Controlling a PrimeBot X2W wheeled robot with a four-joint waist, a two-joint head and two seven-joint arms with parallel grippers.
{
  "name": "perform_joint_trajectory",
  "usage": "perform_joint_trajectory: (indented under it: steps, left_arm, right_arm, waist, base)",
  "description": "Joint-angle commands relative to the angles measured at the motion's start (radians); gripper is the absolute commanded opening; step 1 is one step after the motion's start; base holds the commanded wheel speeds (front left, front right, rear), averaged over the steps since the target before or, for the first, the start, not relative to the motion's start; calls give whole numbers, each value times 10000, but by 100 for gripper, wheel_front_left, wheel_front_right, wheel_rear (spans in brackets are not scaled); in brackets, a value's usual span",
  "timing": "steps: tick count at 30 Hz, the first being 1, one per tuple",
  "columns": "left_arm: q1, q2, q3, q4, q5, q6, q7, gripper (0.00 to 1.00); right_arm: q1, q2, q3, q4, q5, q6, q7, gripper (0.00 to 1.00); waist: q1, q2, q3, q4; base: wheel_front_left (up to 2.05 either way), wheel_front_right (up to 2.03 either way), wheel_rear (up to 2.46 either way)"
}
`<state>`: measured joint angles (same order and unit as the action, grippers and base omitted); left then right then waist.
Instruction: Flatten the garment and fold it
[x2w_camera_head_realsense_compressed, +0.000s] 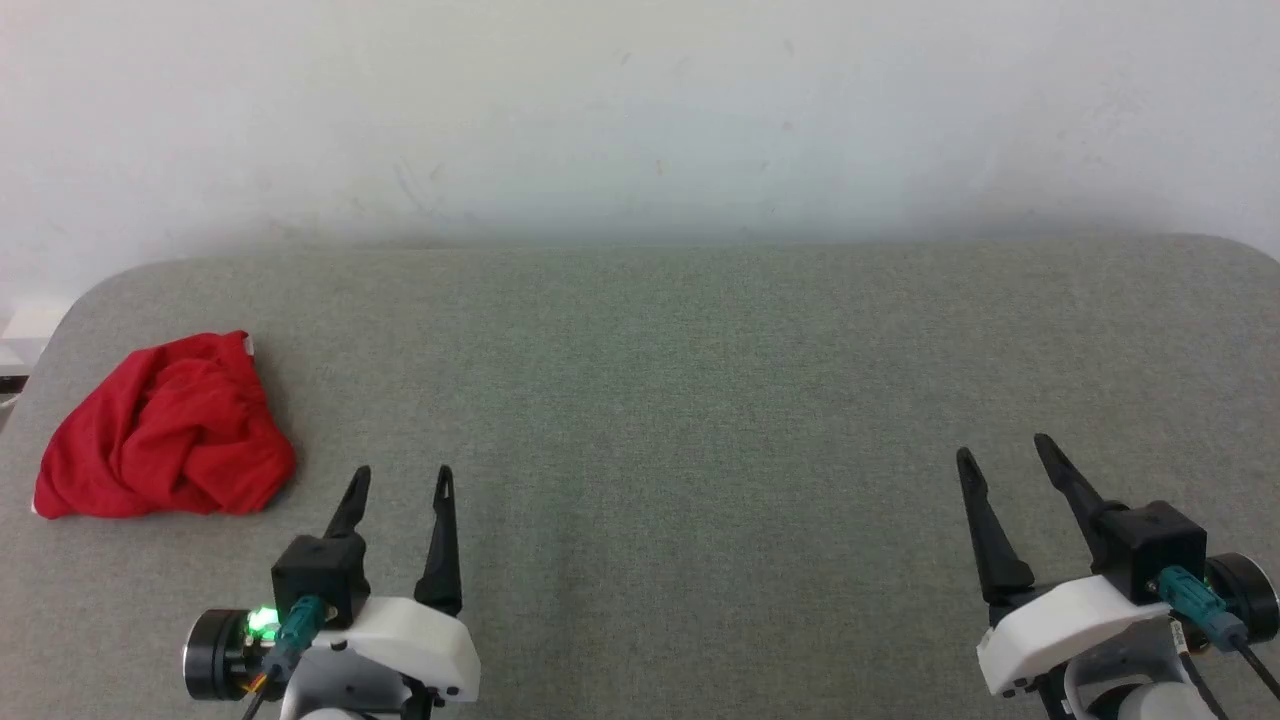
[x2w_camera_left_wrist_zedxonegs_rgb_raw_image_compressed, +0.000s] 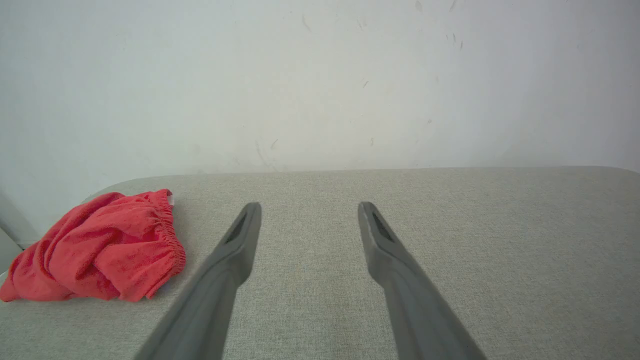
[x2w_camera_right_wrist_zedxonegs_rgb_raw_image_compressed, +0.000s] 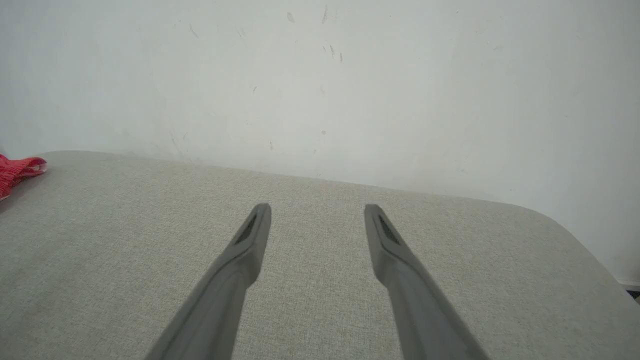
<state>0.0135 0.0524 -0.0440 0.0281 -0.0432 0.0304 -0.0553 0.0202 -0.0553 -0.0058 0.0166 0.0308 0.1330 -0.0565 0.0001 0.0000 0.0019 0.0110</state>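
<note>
Both arms hovered low over the grey table — left gripper and right gripper spread wide, empty, fingers pointing forward — while the garment lay crumpled at the far left.

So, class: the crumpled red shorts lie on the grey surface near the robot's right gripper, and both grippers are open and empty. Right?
No. The head view shows the red shorts beside the left gripper, far from the right gripper. Both grippers are open and empty.
</note>
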Motion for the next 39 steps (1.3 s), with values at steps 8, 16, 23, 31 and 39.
perform_joint_trajectory:
  steps: [8, 16, 23, 31, 39]
  left_arm:
    - [-2, -7, -135, 99, -132, 150, -261, 100]
    - [21, -8, -187, 97, -177, 223, -429, 100]
    - [59, -10, -218, 114, -226, 273, -575, 100]
    - [95, -11, -293, 147, -254, 315, -722, 100]
    - [159, -12, -361, 189, -270, 342, -889, 100]
  right_arm:
    - [73, 16, 44, 102, 77, -7, -253, 100]
    - [108, 19, 76, 128, 105, -9, -420, 100]
    - [139, 22, 114, 165, 180, -10, -566, 100]
    - [180, 25, 144, 217, 218, -11, -712, 100]
    - [213, 28, 165, 267, 286, -13, -879, 100]
  waist:
    - [-1, 0, -49, 309]
    - [-1, 0, -64, 744]
    - [-1, 0, -88, 1193]
    - [-1, 0, -134, 1722]
    - [-1, 0, -189, 2340]
  base:
    - [0, 0, 0]
    - [0, 0, 0]
    - [0, 0, 0]
    - [0, 0, 0]
    - [0, 0, 0]
